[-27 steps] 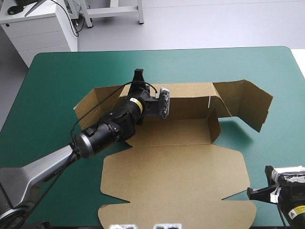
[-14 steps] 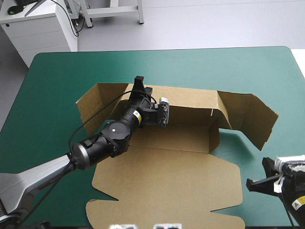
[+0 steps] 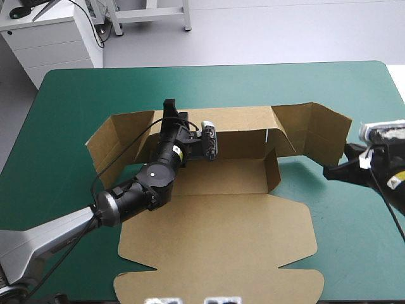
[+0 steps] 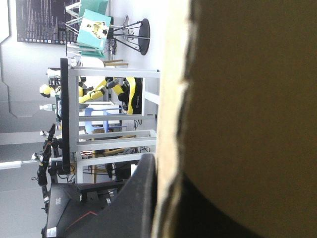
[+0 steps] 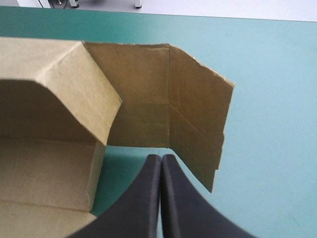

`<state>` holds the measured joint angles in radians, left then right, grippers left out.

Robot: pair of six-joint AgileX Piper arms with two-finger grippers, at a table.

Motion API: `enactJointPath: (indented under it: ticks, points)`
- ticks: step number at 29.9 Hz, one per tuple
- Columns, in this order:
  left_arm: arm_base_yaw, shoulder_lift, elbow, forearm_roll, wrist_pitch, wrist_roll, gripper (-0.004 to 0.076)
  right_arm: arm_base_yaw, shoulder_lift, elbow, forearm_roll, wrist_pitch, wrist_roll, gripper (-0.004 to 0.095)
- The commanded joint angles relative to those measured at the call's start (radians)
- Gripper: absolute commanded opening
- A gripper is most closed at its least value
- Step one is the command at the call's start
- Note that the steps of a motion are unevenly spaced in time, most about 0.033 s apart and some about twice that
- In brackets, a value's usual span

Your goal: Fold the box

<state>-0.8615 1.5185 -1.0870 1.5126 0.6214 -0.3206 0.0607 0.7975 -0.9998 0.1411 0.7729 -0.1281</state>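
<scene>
Two hands work a brown box (image 3: 221, 234) at the middle of the teal-green table (image 3: 69, 88). Its broad lid panel (image 3: 215, 253) lies flat toward the near edge and its walls are partly raised. At the back, the left hand (image 3: 171, 113) is clamped on the far wall (image 3: 243, 130); the left wrist view shows the board pinched upright between its black fingers. Off the box's right end, the right hand (image 5: 161, 162) holds nothing, its fingers pressed together in a point. It points at the bare cover between the short side wall (image 3: 272, 170) and the right-end flap (image 3: 316, 134), which stands angled outward. The left-end flap (image 3: 107, 144) splays outward too. The step in hand appears to be setting up the walls: the far wall is up, but the end flaps are not yet turned in. The next move probably calls for the right hand to keep rising up and away, leaving its flap splayed outward, while the left grip steadies the board against sliding.
</scene>
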Motion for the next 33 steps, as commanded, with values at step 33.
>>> enactJointPath:
  ticks: [33]
  points:
    - [-0.008,-0.049,0.063,0.046,-0.008,-0.057,-0.0008,-0.008,0.845,-0.861,0.105,0.271,-0.003,-0.0018]
